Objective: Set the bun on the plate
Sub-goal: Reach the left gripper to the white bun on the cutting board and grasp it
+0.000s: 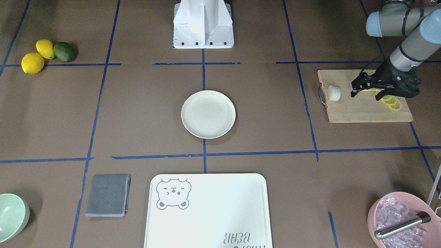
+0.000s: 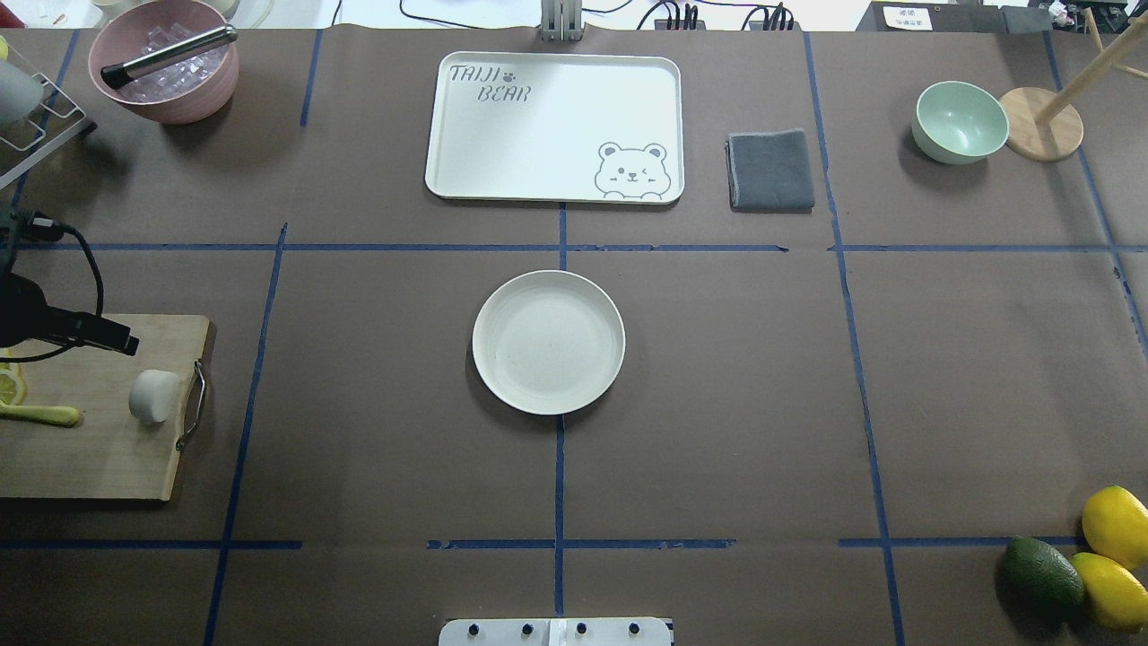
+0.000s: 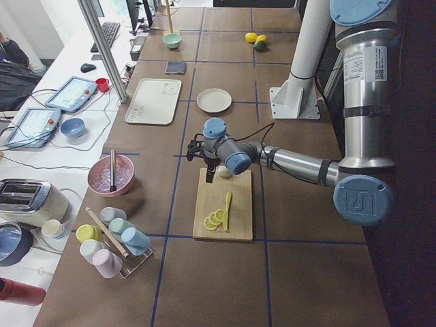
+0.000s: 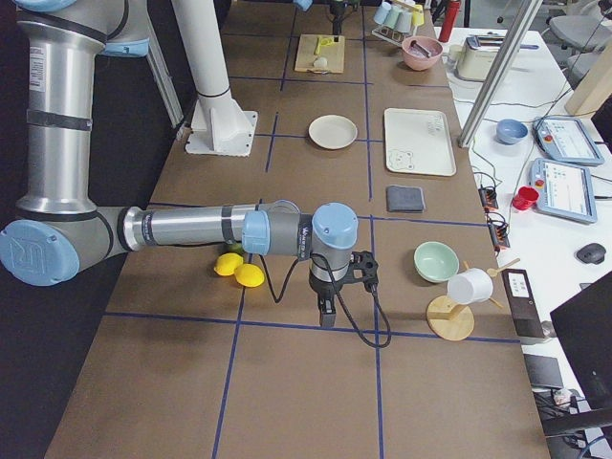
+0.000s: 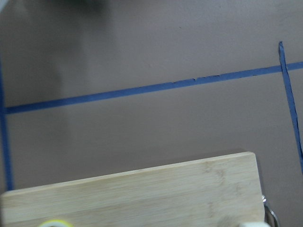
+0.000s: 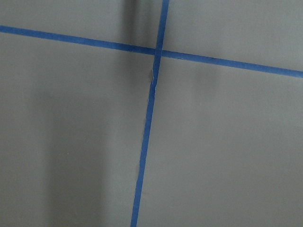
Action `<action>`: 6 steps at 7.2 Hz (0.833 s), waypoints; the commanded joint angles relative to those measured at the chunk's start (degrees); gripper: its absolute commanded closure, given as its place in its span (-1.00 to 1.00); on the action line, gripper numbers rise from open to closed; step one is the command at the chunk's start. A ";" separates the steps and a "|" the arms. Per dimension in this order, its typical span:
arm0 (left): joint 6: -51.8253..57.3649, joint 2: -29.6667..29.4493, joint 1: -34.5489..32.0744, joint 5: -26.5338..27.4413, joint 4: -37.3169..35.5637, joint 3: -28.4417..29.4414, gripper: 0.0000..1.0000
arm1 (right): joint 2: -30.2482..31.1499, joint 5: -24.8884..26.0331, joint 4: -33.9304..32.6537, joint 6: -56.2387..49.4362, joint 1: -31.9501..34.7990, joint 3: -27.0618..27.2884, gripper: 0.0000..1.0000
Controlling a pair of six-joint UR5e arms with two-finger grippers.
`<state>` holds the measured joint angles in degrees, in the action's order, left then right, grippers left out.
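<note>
The bun (image 1: 334, 93) lies on a wooden cutting board (image 1: 361, 112) at the robot's left end of the worktop (image 1: 275, 103), close to the board's metal handle (image 1: 321, 96) and resting on the wood. The left hand (image 1: 355, 89) hovers over the same board just beside the bun, its fingers spread apart and pointing straight down at the board, with nothing between them and no contact with the bun. A few lemon slices (image 1: 391, 102) sit on the board on the far side of that hand from the bun. The plate (image 1: 208, 114) stands at the middle of the worktop, well apart from the board and the bun. The right hand (image 4: 327, 311) shows only in the side view, hanging above the worktop near a crossing of blue tape lines and 2 lemons (image 4: 239, 270); it is open and empty.
</note>
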<state>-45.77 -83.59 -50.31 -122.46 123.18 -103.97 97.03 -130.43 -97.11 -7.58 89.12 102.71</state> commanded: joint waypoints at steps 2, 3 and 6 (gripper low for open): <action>-3.44 0.45 6.71 3.19 1.80 0.00 -1.00 | 0.09 0.00 0.00 -0.07 0.00 -0.14 -0.99; -3.44 0.45 7.68 4.41 1.80 0.00 -0.66 | 0.09 0.00 0.00 -0.07 0.00 -0.14 -0.99; -3.53 0.45 7.77 4.69 1.54 -1.14 0.27 | 0.09 0.00 0.00 -0.07 0.00 -0.23 -0.99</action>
<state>-49.29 -83.15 -42.61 -117.86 124.92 -104.27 97.12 -130.43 -97.12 -7.65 89.12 102.50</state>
